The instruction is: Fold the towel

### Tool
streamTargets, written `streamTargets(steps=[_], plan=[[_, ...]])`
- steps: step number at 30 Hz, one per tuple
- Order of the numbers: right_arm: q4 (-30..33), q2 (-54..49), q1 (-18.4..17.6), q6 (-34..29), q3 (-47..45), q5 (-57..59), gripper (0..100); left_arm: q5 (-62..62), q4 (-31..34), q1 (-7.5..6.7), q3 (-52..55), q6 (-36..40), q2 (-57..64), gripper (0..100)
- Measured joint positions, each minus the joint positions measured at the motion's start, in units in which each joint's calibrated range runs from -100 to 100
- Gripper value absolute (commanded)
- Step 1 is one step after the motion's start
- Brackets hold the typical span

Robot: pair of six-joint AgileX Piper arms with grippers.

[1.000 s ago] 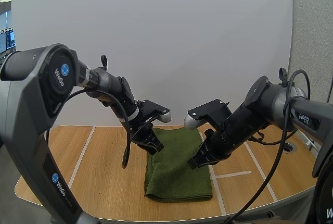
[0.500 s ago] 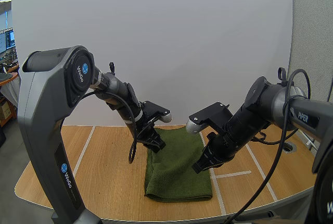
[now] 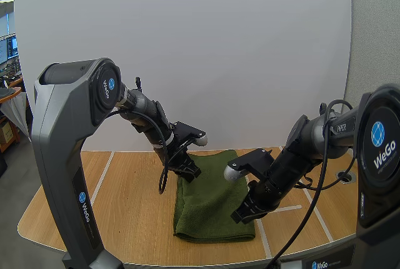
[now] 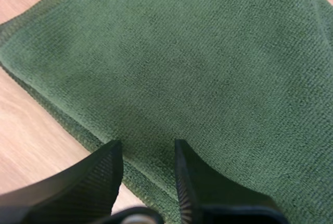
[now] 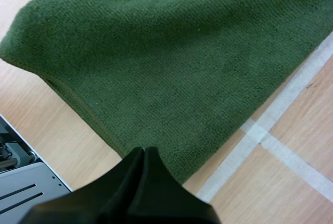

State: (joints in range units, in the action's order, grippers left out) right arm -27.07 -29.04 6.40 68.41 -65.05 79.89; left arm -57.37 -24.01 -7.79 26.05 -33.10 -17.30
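1. Count: I see one towel (image 3: 212, 200), two arms and one worktop (image 3: 125, 200).
2. The towel is dark green. It lies folded and flat on the middle of the worktop, its long side running away from the arms' bases.
3. White tape lines (image 3: 281, 209) mark the worktop. One runs just beside the towel's right edge.
4. Left arm (image 3: 150, 125): the left jaws stand apart with a clear gap between the ribbed faces. They hold nothing.
5. In the left wrist view, the left jaws hang over the towel (image 4: 197, 67) at its left edge, where cloth meets bare wood.
6. Right arm (image 3: 300, 150): the right jaws lie pressed together as one dark wedge. They hold nothing.
7. In the right wrist view, the right jaws sit over the edge of the towel (image 5: 171, 62), close to a crossing of the tape lines (image 5: 270, 125).
8. Change over the last second: the right arm has dropped lower, bringing its jaws down to the towel's near right edge.
9. The left jaws have shifted a little along the towel's far left corner.
10. The towel has kept its place and shape.
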Motion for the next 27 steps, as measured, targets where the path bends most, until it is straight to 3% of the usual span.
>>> streamTargets(steps=[27], plan=[[0.6,12.7,0.0,1.9,-1.5,-14.2,0,1.8,-0.4,0.0,0.0,0.0,0.0,54]])
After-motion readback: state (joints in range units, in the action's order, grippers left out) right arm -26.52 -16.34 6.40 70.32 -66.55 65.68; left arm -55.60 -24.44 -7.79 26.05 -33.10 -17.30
